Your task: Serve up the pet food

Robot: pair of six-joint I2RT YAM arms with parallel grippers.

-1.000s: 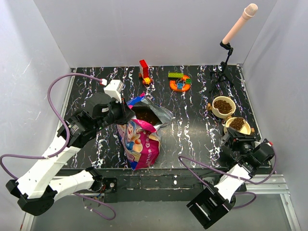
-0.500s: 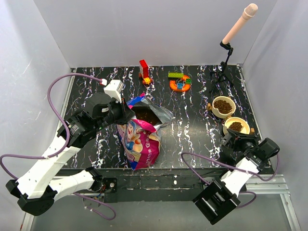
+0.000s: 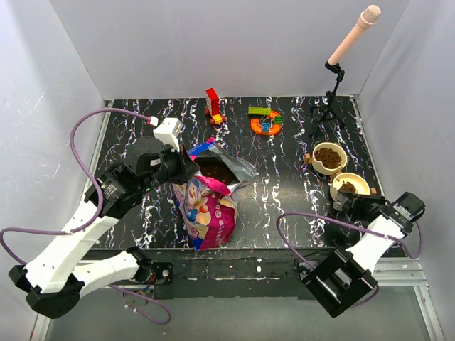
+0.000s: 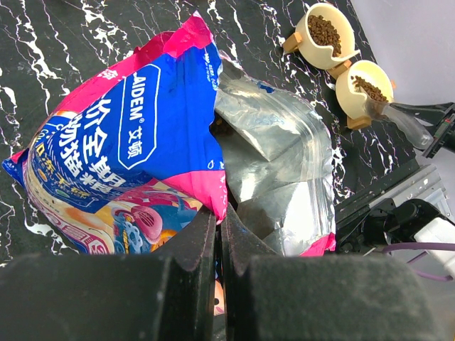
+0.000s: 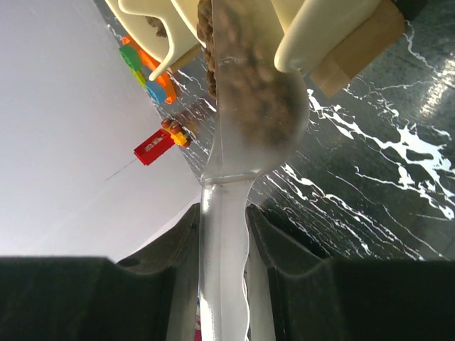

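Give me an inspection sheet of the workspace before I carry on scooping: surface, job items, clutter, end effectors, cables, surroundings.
Surface: black white-veined tabletop.
Job's things: bag with mouth open, kibble showing inside; far bowl and near bowl both hold kibble; translucent scoop loaded, at the near bowl.
Clutter: toy blocks near the back edge.
End effectors: left end effector shut on the bag's edge; right end effector shut on the scoop handle.
Cables: purple cables loop beside both arms.
Surroundings: white walls; microphone stand at back right.
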